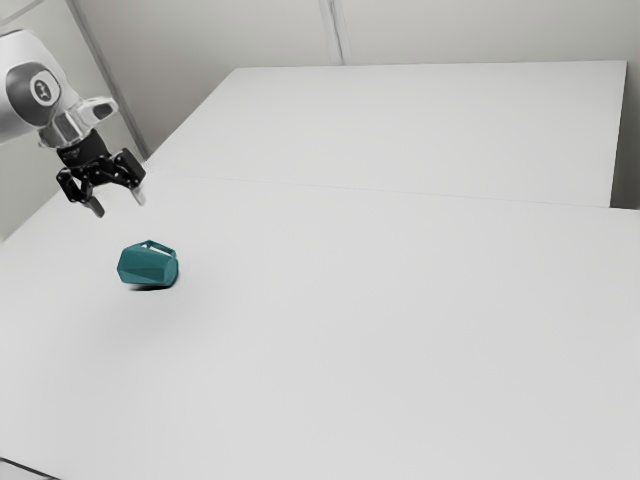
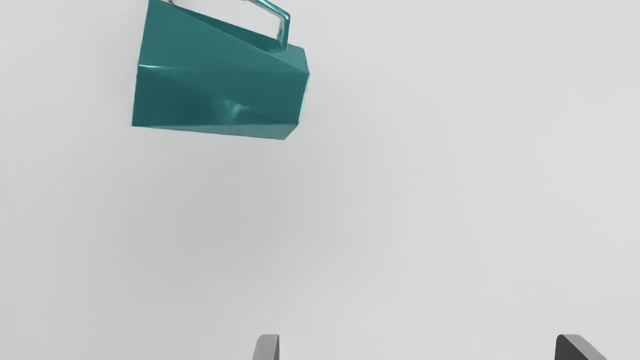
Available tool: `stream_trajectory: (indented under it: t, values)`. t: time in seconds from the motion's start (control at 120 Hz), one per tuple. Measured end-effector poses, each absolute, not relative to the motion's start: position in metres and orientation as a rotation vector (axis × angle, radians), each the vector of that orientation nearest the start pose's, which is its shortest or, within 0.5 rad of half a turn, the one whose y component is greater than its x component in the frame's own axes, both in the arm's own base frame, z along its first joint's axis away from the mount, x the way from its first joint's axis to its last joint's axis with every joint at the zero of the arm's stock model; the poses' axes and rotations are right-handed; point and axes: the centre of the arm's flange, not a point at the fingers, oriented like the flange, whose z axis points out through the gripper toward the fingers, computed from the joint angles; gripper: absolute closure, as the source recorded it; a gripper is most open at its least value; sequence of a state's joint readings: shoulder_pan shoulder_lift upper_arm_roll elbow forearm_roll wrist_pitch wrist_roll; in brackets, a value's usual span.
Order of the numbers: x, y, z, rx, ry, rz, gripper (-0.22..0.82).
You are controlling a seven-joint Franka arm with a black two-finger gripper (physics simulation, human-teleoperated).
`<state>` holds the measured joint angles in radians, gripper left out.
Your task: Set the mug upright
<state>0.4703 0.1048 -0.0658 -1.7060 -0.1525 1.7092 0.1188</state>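
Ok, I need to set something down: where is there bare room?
The white tabletop is bare from the tipped, faceted teal mug to the exterior view's right edge, and in the foreground. Crowded only around the mug, where the open black two-finger gripper hangs close.

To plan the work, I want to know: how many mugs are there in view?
1. The teal mug lies on its side on the white table, below the open gripper.
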Motion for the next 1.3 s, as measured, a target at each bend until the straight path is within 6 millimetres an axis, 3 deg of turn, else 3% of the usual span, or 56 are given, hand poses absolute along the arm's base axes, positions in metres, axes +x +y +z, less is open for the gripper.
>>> stream_trajectory:
  t: [0.083,0.458,0.658,0.933,1.142,1.3]
  values:
    - [0.535,0.251,0.501,-3.323,-0.519,0.084,0.0]
    - [0.534,0.343,0.427,-3.534,-0.144,-0.045,0.0]
    - [0.544,0.386,0.394,-3.592,0.036,-0.172,0.0]
    - [0.555,0.421,0.355,-3.671,0.154,-0.422,0.0]
    - [0.557,0.434,0.327,-3.717,0.17,-0.576,0.0]
    - [0.553,0.442,0.316,-3.737,0.162,-0.672,0.0]
